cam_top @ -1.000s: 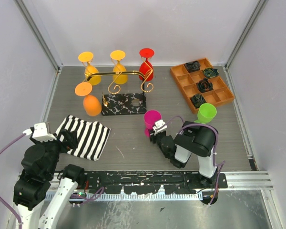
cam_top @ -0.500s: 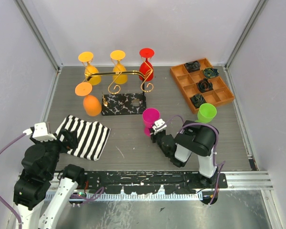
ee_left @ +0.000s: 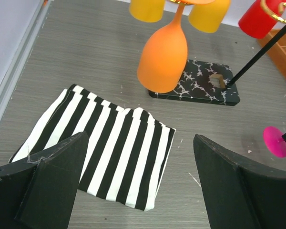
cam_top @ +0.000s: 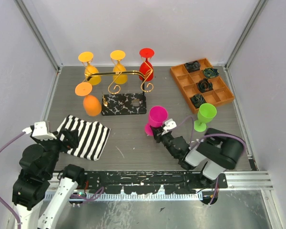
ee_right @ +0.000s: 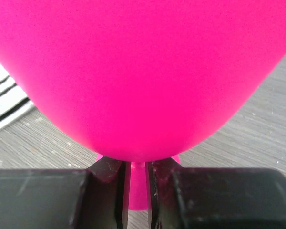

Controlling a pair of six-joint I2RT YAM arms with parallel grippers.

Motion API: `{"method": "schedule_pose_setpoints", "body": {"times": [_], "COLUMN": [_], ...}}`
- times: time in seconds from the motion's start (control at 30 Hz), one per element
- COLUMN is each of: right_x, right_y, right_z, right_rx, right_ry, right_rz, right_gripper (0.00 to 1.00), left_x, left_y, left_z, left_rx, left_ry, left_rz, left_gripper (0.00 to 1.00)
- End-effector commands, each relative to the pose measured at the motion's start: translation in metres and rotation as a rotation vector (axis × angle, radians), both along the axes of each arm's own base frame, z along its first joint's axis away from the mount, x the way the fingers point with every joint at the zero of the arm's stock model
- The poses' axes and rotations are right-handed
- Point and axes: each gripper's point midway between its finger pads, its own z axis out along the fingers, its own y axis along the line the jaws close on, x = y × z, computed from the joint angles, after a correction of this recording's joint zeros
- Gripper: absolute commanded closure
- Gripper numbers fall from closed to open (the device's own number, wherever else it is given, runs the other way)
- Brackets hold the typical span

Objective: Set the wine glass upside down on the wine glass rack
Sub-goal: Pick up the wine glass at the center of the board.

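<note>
**Right arm.** The right pincer [cam_top: 157, 134] is closed narrowly on the stem of the pink wine glass [cam_top: 158, 116]. In the right wrist view, the two fingers [ee_right: 105, 191] press against the thin stem from both sides, directly below the bowl [ee_right: 138, 71].

**Task object.** The pink wine glass is bowl-up at mid-worktop, in front of the wine glass rack [cam_top: 119, 73] and apart from it. Its bowl leans slightly away from its foot. The foot is off the worktop [cam_top: 128, 140].

**Rack.** The gold bar stands on a marbled base [cam_top: 124, 103]. Four glasses hang from it upside down:
- two yellow glasses [cam_top: 91, 71] [cam_top: 119, 70];
- one red glass [cam_top: 146, 69];
- one orange glass [cam_top: 90, 102] at the left end.

**Left arm.** The left pincer [cam_top: 69, 139] is spread wide and grips nothing. It is positioned over the near edge of the striped cloth [ee_left: 109, 143].

**Other items.** A green glass [cam_top: 206, 114] stands upright just beside the right arm. An orange compartment tray [cam_top: 181, 81] lies at the far right.
</note>
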Motion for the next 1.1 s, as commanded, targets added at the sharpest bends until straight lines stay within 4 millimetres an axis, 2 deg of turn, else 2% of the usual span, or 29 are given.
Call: {"method": "schedule_pose_setpoints", "body": {"times": [0.0, 0.13, 0.27, 0.37, 0.53, 0.63, 0.77, 0.9, 1.0, 1.07], "right_x": [-0.01, -0.015, -0.027, -0.036, -0.046, -0.051, -0.055, -0.063, -0.062, -0.061], "right_y": [0.002, 0.007, -0.003, -0.006, -0.015, -0.022, -0.028, -0.024, -0.026, -0.027], "right_z": [0.054, 0.071, 0.109, 0.129, 0.164, 0.183, 0.196, 0.201, 0.203, 0.205], "right_rx": [0.156, 0.094, 0.166, 0.187, 0.224, 0.251, 0.268, 0.267, 0.278, 0.278], "right_ry": [-0.044, 0.001, -0.079, -0.122, -0.184, -0.224, -0.249, -0.27, -0.275, -0.287], "right_rz": [0.053, 0.086, 0.116, 0.156, 0.175, 0.174, 0.171, 0.222, 0.211, 0.2], "right_gripper": [0.99, 0.99, 0.99, 0.99, 0.99, 0.99, 0.99, 0.99, 0.99, 0.99], "left_x": [0.003, 0.004, 0.004, 0.006, 0.019, 0.033, 0.053, 0.066, 0.065, 0.059], "left_y": [-0.013, -0.033, -0.056, -0.075, -0.114, -0.127, -0.137, -0.159, -0.186, -0.211], "left_z": [0.036, 0.049, 0.064, 0.072, 0.08, 0.079, 0.066, 0.057, 0.052, 0.049], "left_rx": [-0.02, -0.062, -0.141, -0.214, -0.395, -0.455, -0.498, -0.533, -0.504, -0.48], "left_ry": [-0.08, -0.106, -0.146, -0.15, -0.125, -0.118, -0.098, -0.081, -0.079, -0.08], "left_rz": [-0.074, -0.174, -0.274, -0.357, -0.497, -0.532, -0.538, -0.568, -0.588, -0.616], "left_gripper": [0.02, 0.02, 0.02, 0.02, 0.02, 0.02, 0.02, 0.01, 0.01, 0.0]}}
